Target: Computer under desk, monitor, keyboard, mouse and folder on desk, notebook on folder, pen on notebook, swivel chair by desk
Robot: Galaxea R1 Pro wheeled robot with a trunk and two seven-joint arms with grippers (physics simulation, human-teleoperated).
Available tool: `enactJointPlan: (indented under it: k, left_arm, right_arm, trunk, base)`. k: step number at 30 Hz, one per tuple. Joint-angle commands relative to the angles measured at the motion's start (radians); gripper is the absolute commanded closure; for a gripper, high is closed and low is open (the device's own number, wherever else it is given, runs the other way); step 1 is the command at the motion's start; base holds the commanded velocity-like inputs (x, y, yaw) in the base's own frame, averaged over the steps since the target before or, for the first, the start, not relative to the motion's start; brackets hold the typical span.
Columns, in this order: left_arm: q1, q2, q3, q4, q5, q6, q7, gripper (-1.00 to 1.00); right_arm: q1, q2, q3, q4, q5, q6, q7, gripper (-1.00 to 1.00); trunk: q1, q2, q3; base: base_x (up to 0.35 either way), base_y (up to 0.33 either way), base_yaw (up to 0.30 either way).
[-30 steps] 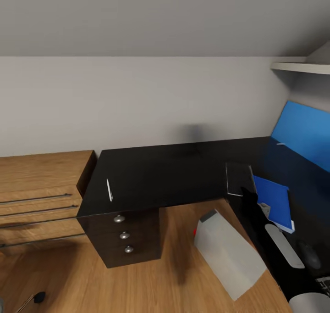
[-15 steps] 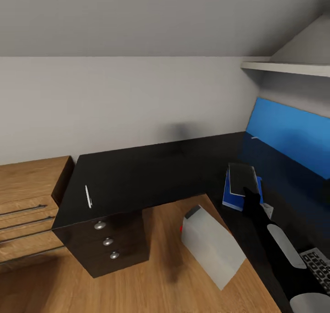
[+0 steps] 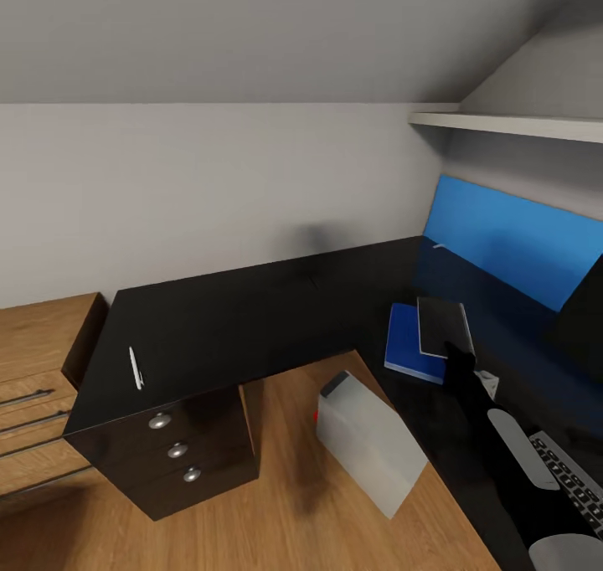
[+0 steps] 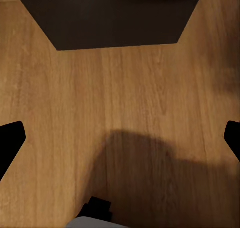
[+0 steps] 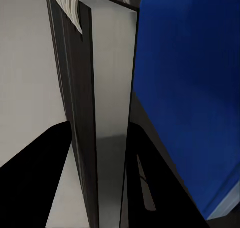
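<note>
My right gripper (image 3: pixel 456 352) is shut on the dark notebook (image 3: pixel 441 326), holding it over the right side of the blue folder (image 3: pixel 408 342), which lies flat on the black desk (image 3: pixel 251 320). In the right wrist view the notebook (image 5: pixel 100 112) appears edge-on beside the folder (image 5: pixel 190 87). The white pen (image 3: pixel 134 367) lies near the desk's left end. The silver computer (image 3: pixel 368 445) lies tilted on the floor by the desk's inner corner. The keyboard (image 3: pixel 574 477) and the dark monitor (image 3: pixel 586 320) sit at the right. My left gripper (image 4: pixel 120 138) is open over the wood floor. Mouse and swivel chair are out of view.
A drawer unit with round silver knobs (image 3: pixel 177 450) stands under the desk's left end, beside a wooden chest of drawers (image 3: pixel 33 362). A blue back panel (image 3: pixel 511 236) and a white shelf (image 3: pixel 502 123) rise behind the desk's right wing.
The head view has turned to the right, so everything sits further left. My right gripper carried the notebook from beside the folder to over it.
</note>
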Motion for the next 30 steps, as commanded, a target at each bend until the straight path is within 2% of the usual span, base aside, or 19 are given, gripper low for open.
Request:
enactJointPlan:
  k: [1,13,30]
  left_arm:
    - [0.0,0.001,-0.004,-0.001,0.011,-0.004,0.005,-1.0]
    - [0.0,0.001,-0.004,0.0,0.011,-0.004,0.004,-1.0]
    - [0.0,0.001,-0.005,0.001,0.011,-0.004,0.002,-1.0]
  right_arm:
    - [0.0,-0.001,0.001,-0.002,-0.01,-0.005,-0.004,1.0]
    - [0.0,0.001,0.011,-0.003,-0.013,-0.001,-0.01,1.0]
    - [0.0,0.008,0.019,0.003,-0.012,-0.002,-0.027,1.0]
  trunk:
    - [0.0,0.0,-0.001]
    - [0.0,0.0,-0.001]
    - [0.0,0.0,-0.001]
  base:
    - [0.0,0.0,-0.005]
    - [0.001,0.0,-0.001]
    - [0.081,0.05,0.0]
